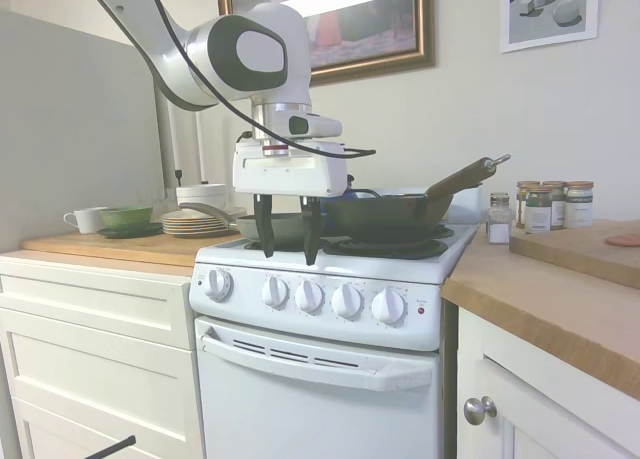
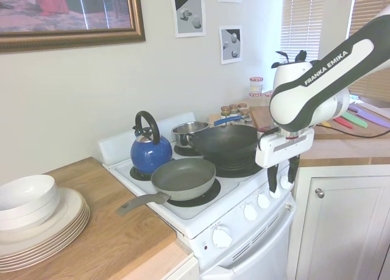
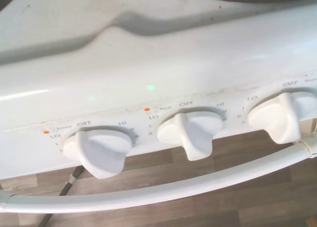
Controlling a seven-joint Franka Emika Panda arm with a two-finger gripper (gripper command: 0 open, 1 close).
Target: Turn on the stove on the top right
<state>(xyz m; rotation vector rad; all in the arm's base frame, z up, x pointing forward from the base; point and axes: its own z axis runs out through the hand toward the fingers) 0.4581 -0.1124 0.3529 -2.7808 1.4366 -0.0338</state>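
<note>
Where fingers (image 1: pixel 287 241) hang: five knobs (image 1: pixel 309 296)

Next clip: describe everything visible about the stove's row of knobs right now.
The stove carries five round white knobs in a row on its front panel, above the door handle, with a small red light at one end. They look like glossy plastic with raised grip ridges. The wrist view shows three close up, with OFF, HI and LO printed around them. The end effector hangs open just above them, touching none.
</note>
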